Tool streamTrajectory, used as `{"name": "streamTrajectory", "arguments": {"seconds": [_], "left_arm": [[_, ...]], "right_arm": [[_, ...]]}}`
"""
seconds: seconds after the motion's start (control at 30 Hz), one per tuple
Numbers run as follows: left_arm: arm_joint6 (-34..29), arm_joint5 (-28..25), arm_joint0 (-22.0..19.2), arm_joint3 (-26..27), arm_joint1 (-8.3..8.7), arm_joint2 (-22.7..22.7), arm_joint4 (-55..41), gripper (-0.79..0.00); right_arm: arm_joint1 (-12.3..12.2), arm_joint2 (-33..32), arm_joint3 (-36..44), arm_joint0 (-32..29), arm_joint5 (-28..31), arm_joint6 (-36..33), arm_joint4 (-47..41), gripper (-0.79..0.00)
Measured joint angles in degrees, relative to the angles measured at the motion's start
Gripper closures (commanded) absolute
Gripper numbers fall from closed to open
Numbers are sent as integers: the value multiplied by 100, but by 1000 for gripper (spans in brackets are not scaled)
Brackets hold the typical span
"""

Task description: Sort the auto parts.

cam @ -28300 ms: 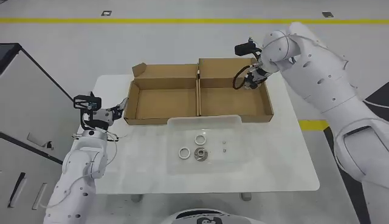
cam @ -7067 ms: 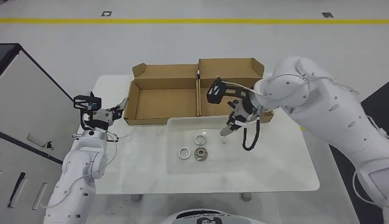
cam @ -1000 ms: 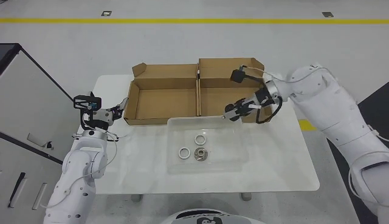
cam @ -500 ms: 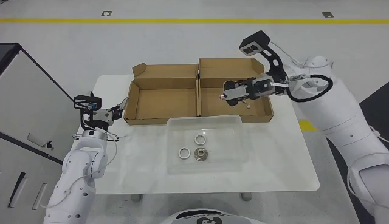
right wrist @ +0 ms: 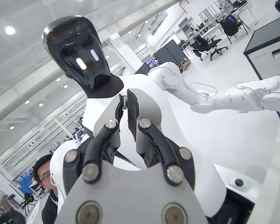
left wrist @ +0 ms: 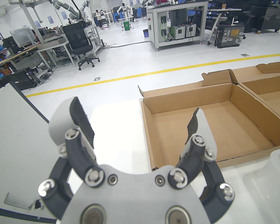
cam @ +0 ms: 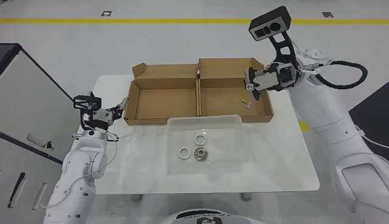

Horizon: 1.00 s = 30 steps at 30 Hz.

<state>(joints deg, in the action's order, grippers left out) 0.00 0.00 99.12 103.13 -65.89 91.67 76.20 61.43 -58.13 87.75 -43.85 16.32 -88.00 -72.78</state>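
My right gripper [right wrist: 124, 104] is shut on a small threaded screw [right wrist: 124, 100] pinched at its fingertips. In the top view it [cam: 250, 87] hangs above the right side of the right cardboard box [cam: 219, 105], tilted up. Two small parts [cam: 245, 101] lie on that box's floor. A clear plastic tray [cam: 206, 121] in front of the boxes holds a white ring [cam: 200, 139], a second white ring [cam: 182, 153] and a grey metal part [cam: 201, 154]. My left gripper [left wrist: 135, 108] stands open and empty at the table's left edge [cam: 115, 110], beside the left box [cam: 161, 102].
The two open cardboard boxes stand side by side at the back of the white table [cam: 279, 157]. A grey cabinet [cam: 24, 96] stands close to the left arm. Bare tabletop lies right and in front of the tray.
My right gripper lifted from low over the right box, swung to its right side, and turned its wrist upward. The left arm has not moved.
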Motion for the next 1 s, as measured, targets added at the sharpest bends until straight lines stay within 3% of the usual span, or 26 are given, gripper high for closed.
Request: {"name": "streamTrajectory", "arguments": {"seconds": [0.23,0.33,0.67,1.0], "left_arm": [[0,0,0,0,0,0,0,-785],[0,0,0,0,0,0,0,-785],[0,0,0,0,0,0,0,-785],[0,0,0,0,0,0,0,-785]], "right_arm": [[1,5,21,-15,-15,20,-3,0],[31,-7,181,-114,-132,335,-82,0],[377,382,-141,82,-242,1208,-1116,0],[663,611,-232,423,-513,1089,-1351,0]]}}
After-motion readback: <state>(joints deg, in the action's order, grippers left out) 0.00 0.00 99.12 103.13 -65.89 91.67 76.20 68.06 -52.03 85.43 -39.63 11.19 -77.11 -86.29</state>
